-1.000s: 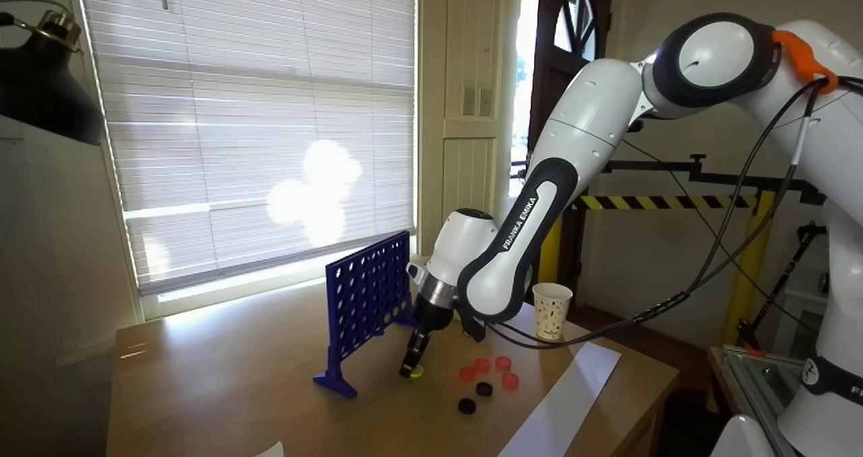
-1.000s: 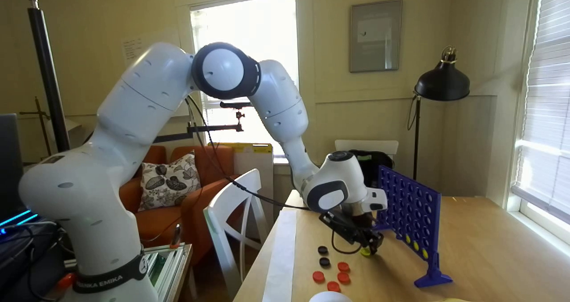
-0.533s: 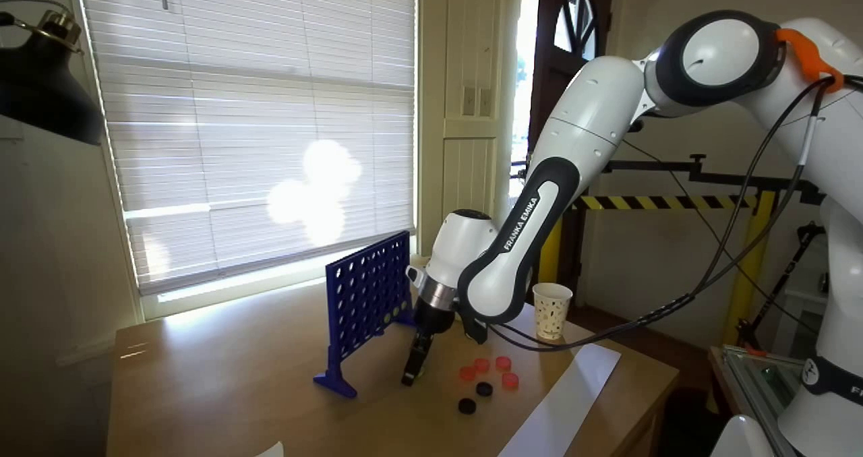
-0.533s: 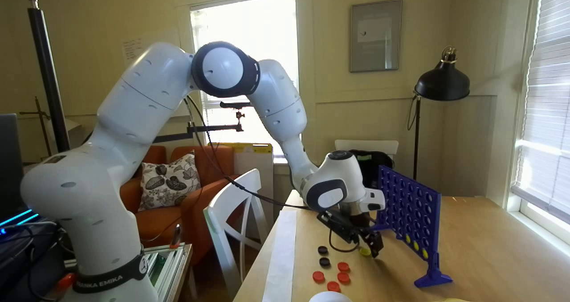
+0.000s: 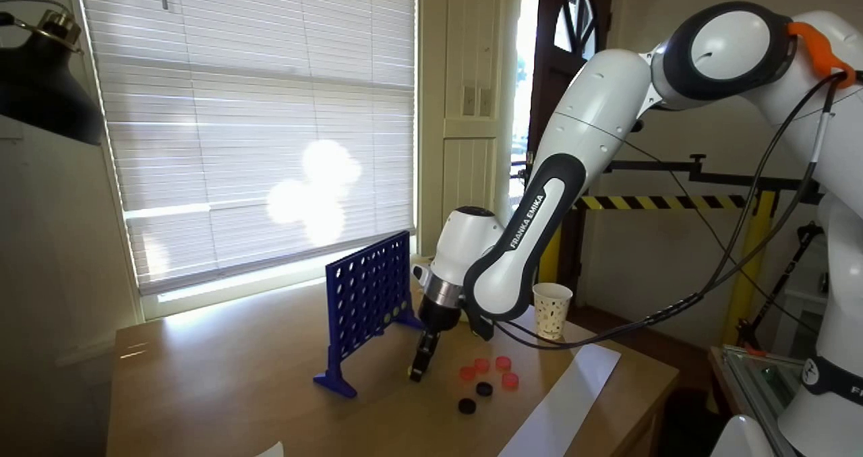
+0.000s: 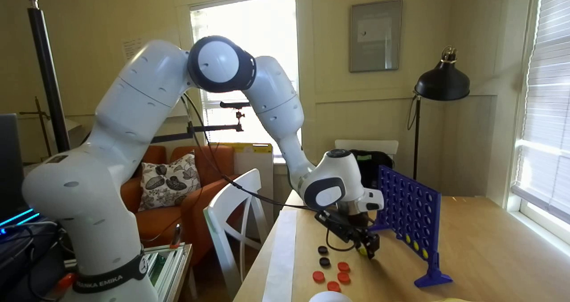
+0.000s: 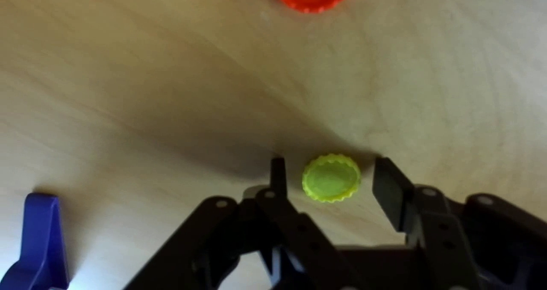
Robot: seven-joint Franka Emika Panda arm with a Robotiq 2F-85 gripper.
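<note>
Yellow disc [image 7: 331,178], round with no long axis, lies on the table [image 7: 427,67] between the jaws, spread slightly wider than it, leaving narrow gaps left and right.

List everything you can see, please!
Table: 1, brown, under the rack
Rack: 1, blue, on the table
Rack discs: 3 showing, yellow, bottom row
Discs: 4, red, on the table
More discs: 2, black, beside those
Last disc: 1, yellow, between the jaws
Cup: 1, speckled cream, on the table
Strip: 1, white, on the table
Chairs: 2, white, by the table
Armchair: 1, orange, behind a chair
Lamp: 1, black, by the wall
Windows: at least 2, bright, in walls
Door: 1, brown, behind the arm
Arm: 1, mostly white, over the table
Jaws: 1 pair, black, open around last disc
</note>
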